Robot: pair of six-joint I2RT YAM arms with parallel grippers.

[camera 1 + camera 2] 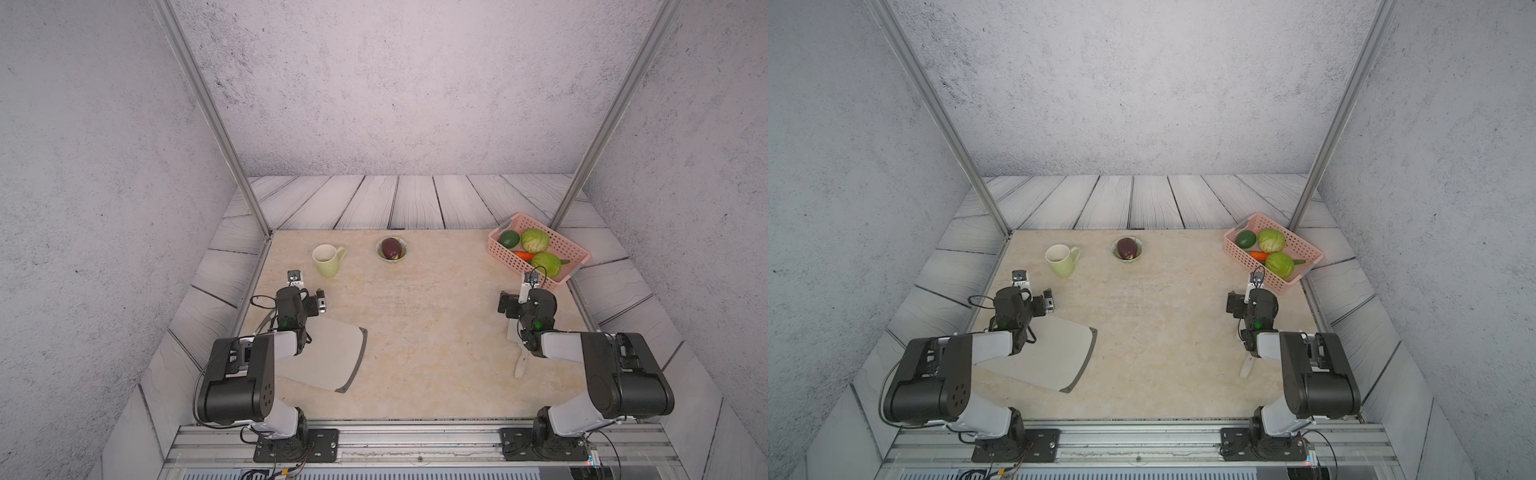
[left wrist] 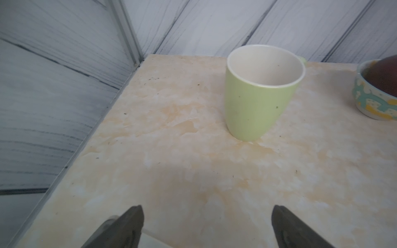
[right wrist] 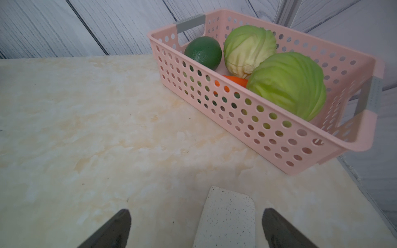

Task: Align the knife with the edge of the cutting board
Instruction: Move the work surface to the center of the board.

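Knife (image 3: 227,219), off-white and speckled, lies on the beige marbled worktop (image 3: 86,128) beneath the right pincer (image 3: 196,211), whose jaws stand apart; in both top views the arm hides most of its blade. Ahead, a pink perforated plastic basket (image 3: 257,128) holds two green cabbages (image 3: 287,85), a dark green fruit (image 3: 203,51) and an orange carrot (image 3: 235,79). The left pincer (image 2: 207,207), also apart, faces a light green mug (image 2: 257,103); the pale grey cutting board (image 1: 332,357) lies behind it.

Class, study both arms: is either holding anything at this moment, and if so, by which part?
Nothing is held. Both the left gripper and the right gripper have open jaws; the knife lies on the table, ungripped.
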